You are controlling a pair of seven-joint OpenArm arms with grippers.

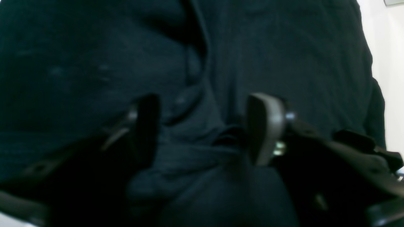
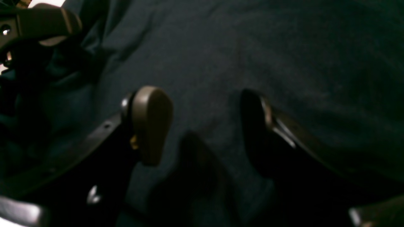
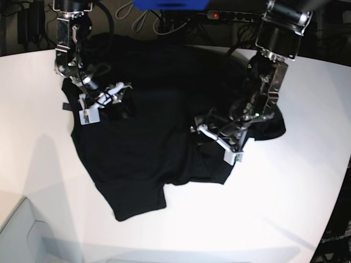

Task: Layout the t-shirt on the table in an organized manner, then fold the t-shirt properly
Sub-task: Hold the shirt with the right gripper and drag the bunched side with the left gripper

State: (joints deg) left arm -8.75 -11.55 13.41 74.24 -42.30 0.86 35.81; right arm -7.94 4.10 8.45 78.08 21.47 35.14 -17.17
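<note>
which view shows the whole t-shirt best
The base view: it takes in the whole black t-shirt rumpled on the white table, outline and all. The left wrist view shows only dark folds bunched between that arm's fingers; the right wrist view shows only smooth dark cloth filling the frame.

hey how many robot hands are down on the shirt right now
2. The left hand is over the bunched cloth at the t-shirt's right side in the base view. The right hand is over its upper left part. None seem hidden.
</note>
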